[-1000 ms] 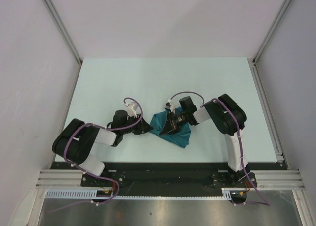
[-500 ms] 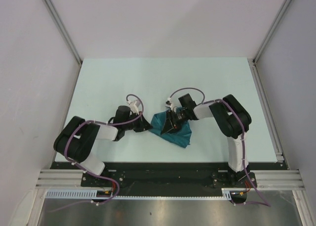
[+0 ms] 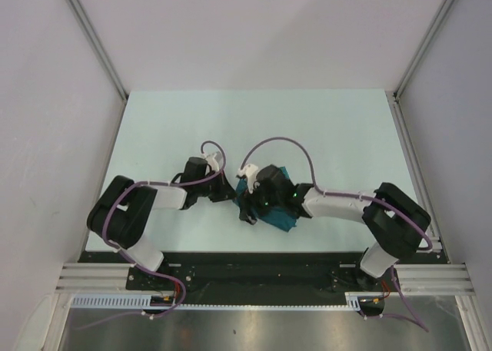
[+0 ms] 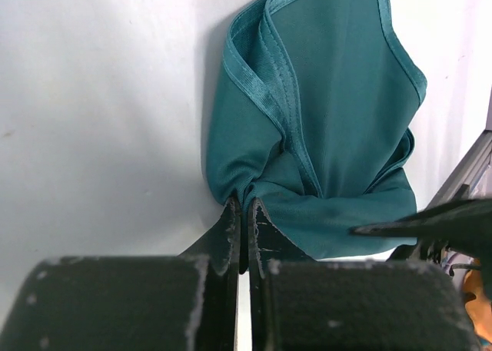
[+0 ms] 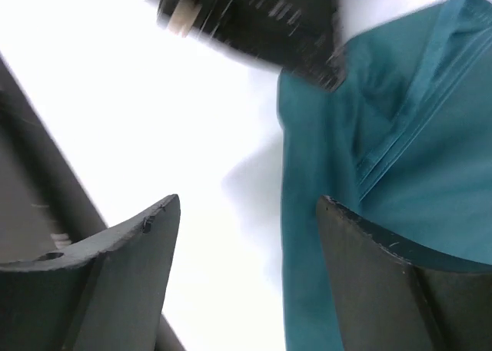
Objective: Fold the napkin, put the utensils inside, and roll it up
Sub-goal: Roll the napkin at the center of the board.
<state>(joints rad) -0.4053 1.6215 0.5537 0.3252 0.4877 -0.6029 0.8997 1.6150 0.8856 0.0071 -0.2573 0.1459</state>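
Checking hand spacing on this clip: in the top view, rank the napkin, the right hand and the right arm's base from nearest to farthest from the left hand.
1. napkin: its corner is pinched in the left hand, so they touch; it lies just to the right.
2. right hand: open over the napkin, slightly further right.
3. right arm's base: at the near edge, far right.

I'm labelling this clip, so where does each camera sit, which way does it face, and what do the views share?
Top view: fixed above and behind, looking down on the table; left arm and right arm show.
Left wrist: rides the left arm, looks along the shut left jaws, which pinch the napkin.
Right wrist: rides the right arm, looks between the open right jaws at table and napkin.
Shared: all three show the napkin.
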